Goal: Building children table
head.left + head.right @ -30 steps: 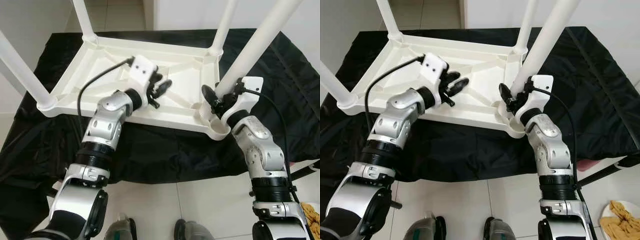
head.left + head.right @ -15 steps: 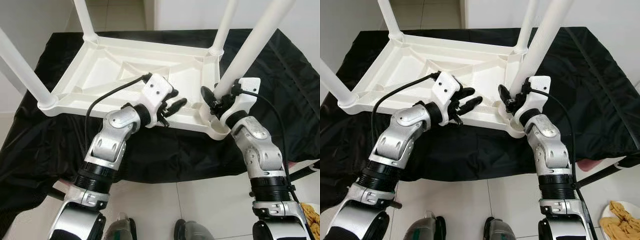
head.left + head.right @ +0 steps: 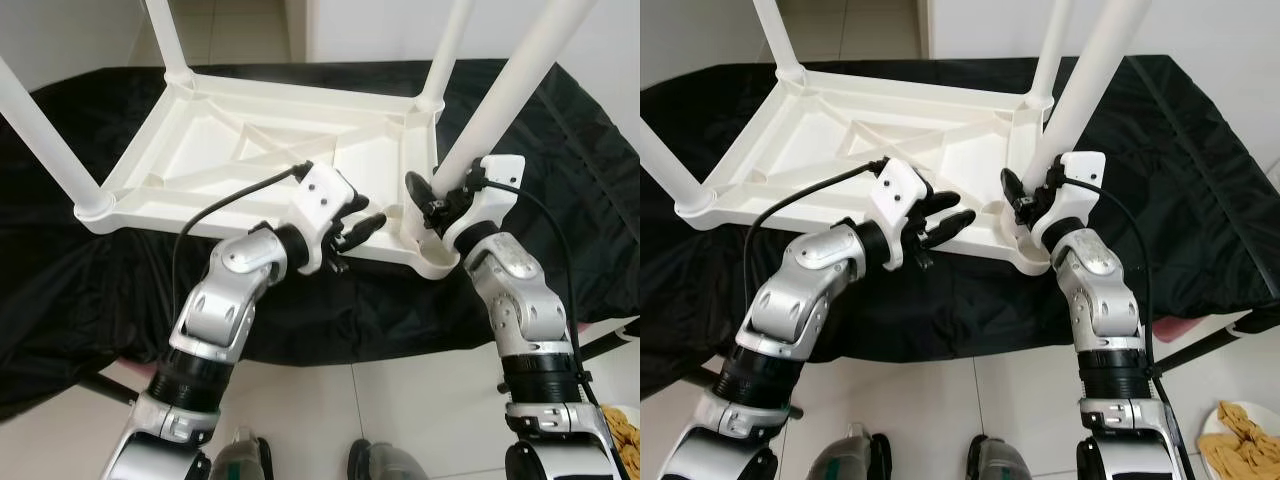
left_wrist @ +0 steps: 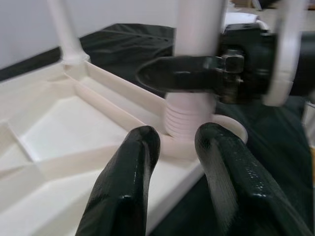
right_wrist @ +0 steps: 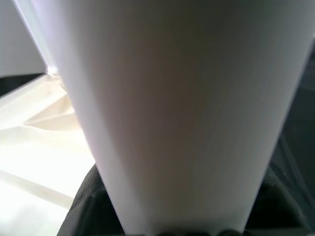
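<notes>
A white plastic children's table (image 3: 150,222) lies upside down on a black cloth (image 3: 330,310), its legs pointing up. My right gripper (image 3: 425,195) is shut on the near right leg (image 3: 500,100) just above its corner socket; that leg (image 5: 167,98) looms large in the right wrist view. My left gripper (image 3: 362,222) is open and hovers at the table's front rim, pointing at that same socket. In the left wrist view its fingers (image 4: 133,162) frame the ribbed base of the leg (image 4: 189,118), with a right gripper finger (image 4: 177,73) across it.
Three more legs stand at the near left (image 3: 45,130), far left (image 3: 165,40) and far right (image 3: 450,45) corners. Pale floor tiles (image 3: 400,400) lie in front. A white dish with a crumpled yellow-brown cloth sits on the floor at the lower right, beside a dark rod (image 3: 1210,345).
My left gripper has swung from over the table's underside to the right and toward the front rim, close to the near right leg. The right gripper has kept its hold.
</notes>
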Available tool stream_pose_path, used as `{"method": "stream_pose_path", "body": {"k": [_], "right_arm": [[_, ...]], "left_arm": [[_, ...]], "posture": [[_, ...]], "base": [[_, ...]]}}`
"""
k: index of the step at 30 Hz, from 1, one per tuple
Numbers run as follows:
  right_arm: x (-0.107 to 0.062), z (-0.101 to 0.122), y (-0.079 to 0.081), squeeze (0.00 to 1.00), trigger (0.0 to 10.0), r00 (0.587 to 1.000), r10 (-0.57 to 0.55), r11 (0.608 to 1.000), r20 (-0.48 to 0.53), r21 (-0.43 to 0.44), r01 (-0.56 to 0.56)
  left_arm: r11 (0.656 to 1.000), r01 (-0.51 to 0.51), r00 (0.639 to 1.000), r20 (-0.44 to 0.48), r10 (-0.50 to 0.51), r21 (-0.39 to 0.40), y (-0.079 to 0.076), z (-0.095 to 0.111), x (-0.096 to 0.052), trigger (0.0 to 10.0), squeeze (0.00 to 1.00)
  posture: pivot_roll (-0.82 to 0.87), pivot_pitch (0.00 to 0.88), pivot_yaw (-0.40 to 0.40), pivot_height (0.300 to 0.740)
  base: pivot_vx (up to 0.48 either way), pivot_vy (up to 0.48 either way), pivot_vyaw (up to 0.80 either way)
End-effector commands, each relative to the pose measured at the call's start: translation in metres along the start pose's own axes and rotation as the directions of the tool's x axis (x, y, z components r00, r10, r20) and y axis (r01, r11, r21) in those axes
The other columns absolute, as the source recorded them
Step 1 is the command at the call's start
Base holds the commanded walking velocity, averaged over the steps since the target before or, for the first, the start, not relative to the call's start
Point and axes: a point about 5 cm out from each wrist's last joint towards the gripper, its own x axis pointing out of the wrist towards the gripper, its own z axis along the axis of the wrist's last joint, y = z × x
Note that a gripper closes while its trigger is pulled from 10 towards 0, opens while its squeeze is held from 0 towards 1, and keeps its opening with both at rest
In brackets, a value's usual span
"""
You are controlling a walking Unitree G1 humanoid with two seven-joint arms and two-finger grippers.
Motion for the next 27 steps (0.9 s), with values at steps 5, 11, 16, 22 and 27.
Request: {"method": "stream_pose_path", "body": {"k": [5,11,16,22,27], "right_arm": [[-0.007,-0.005,-0.005,0.0,10.0,1.0,-0.015,1.0,-0.018,-0.016,0.015],[-0.012,-0.009,-0.009,0.0,10.0,0.999,-0.016,0.999,-0.035,-0.03,0.015],[-0.014,-0.01,-0.011,0.0,10.0,0.999,-0.018,0.999,-0.042,-0.036,0.016],[-0.021,-0.017,-0.012,0.0,10.0,0.997,-0.03,1.0,-0.066,0.002,0.03],[-0.027,-0.021,-0.008,0.0,10.0,0.994,0.03,0.997,-0.102,-0.066,-0.037]], "left_arm": [[0.995,0.096,0.995,0.005,-0.096,-0.022,-0.012,0.002,-0.006,10.0,0.0],[0.991,0.13,0.991,0.01,-0.13,-0.028,-0.016,0.004,-0.008,10.0,0.0],[0.989,0.146,0.989,0.003,-0.146,-0.029,-0.019,0.004,-0.009,10.0,0.0],[0.99,0.135,0.991,-0.008,-0.135,-0.049,-0.019,0.003,-0.011,10.0,0.0],[0.99,0.129,0.991,-0.015,-0.13,-0.058,-0.021,0.004,-0.012,10.0,0.0]], "posture": [[-0.01,0.089,0.006,0.74],[0.0,0.087,0.003,0.74],[0.0,0.086,0.002,0.74],[0.0,0.081,-0.006,0.74],[0.02,0.078,-0.011,0.74]], "base": [[0.0,0.0,0.0],[0.0,0.0,0.0],[0.0,0.0,0.0],[0.0,0.0,0.0],[0.0,0.0,0.0]]}}
